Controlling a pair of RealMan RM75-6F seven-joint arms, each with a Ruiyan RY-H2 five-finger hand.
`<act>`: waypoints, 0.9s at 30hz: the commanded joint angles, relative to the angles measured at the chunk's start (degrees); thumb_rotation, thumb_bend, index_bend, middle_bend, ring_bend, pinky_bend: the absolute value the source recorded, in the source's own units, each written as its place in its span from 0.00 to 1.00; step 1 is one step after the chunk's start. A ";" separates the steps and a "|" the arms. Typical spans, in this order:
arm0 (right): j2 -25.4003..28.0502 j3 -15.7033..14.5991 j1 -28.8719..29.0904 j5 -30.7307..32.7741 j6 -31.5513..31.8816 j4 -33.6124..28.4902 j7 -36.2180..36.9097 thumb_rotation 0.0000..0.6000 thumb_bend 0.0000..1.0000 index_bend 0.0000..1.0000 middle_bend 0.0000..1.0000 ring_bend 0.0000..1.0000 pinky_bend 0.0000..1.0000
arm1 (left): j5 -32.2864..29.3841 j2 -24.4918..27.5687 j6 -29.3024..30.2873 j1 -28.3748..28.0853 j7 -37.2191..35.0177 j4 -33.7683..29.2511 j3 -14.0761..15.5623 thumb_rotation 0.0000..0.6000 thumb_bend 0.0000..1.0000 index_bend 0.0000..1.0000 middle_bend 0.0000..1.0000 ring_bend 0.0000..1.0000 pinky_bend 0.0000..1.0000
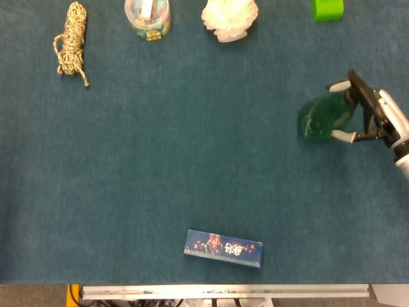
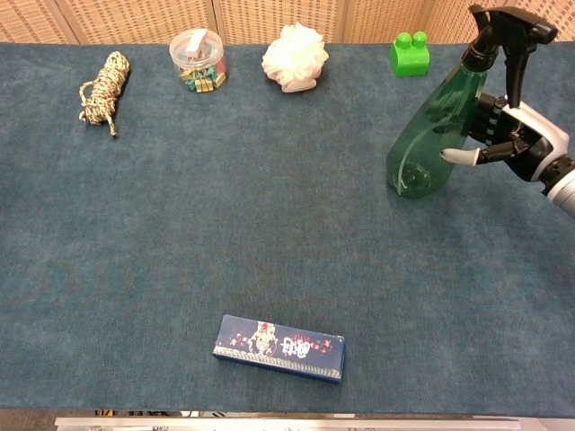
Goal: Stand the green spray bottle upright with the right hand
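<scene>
My right robot hand (image 2: 517, 144) grasps the green bottle (image 2: 431, 139) at its middle, with fingers (image 2: 458, 155) around the body. The bottle stands on the counter (image 2: 269, 242) at the far right side, leaning a little toward the right, with its black spray head (image 2: 508, 27) on top. In the head view the robot hand (image 1: 377, 118) is at the right edge, beside the bottle (image 1: 323, 119). Along the far edge are a rope (image 2: 101, 87), a jar (image 2: 198, 59), a white puff (image 2: 293, 56) and a green block (image 2: 410, 53). A blue box (image 2: 279, 347) lies near the front edge.
</scene>
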 commanded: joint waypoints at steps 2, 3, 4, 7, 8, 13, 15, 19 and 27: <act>-0.06 -0.12 0.06 -0.19 0.05 0.29 0.22 1.00 0.00 0.30 0.24 0.17 0.20 | -0.06 0.02 -0.04 -0.02 0.05 -0.05 -0.02 1.00 0.00 0.13 0.18 0.06 0.19; -0.07 -0.15 0.10 -0.24 0.03 0.40 0.31 1.00 0.00 0.29 0.24 0.17 0.20 | -0.07 0.01 -0.05 -0.03 0.08 -0.04 -0.03 1.00 0.00 0.13 0.18 0.06 0.19; -0.08 -0.19 0.12 -0.29 0.05 0.47 0.37 1.00 0.00 0.29 0.23 0.17 0.20 | -0.06 -0.01 -0.04 -0.02 0.09 -0.03 -0.02 1.00 0.00 0.13 0.18 0.06 0.19; -0.25 -0.20 0.12 -0.37 0.22 0.84 0.09 1.00 0.00 0.27 0.22 0.16 0.20 | 0.01 -0.03 0.00 -0.01 0.10 0.00 0.01 1.00 0.00 0.13 0.18 0.06 0.19; -0.29 -0.22 0.11 -0.42 0.32 0.91 0.03 1.00 0.00 0.26 0.21 0.15 0.20 | 0.02 -0.04 0.00 0.00 0.10 0.00 0.02 1.00 0.00 0.13 0.18 0.06 0.19; -0.42 -0.38 0.13 -0.90 1.00 1.42 -0.33 1.00 0.00 0.22 0.17 0.12 0.19 | -0.02 -0.03 0.02 -0.01 0.11 -0.02 -0.02 1.00 0.00 0.13 0.18 0.06 0.19; -0.53 -0.40 0.08 -1.04 1.41 1.67 -0.86 1.00 0.00 0.20 0.15 0.11 0.18 | 0.00 -0.02 0.03 0.00 0.11 -0.04 0.00 1.00 0.00 0.13 0.18 0.06 0.19; -0.70 -0.40 -0.10 -1.16 2.09 1.97 -1.73 1.00 0.00 0.18 0.13 0.09 0.17 | 0.07 -0.07 0.11 0.03 0.11 0.00 0.02 1.00 0.00 0.13 0.18 0.06 0.19; -0.19 -0.39 -0.58 -1.61 4.02 1.74 -4.69 1.00 0.00 0.06 0.05 0.02 0.14 | 0.04 -0.03 0.06 0.01 0.17 -0.03 0.01 1.00 0.00 0.13 0.18 0.06 0.19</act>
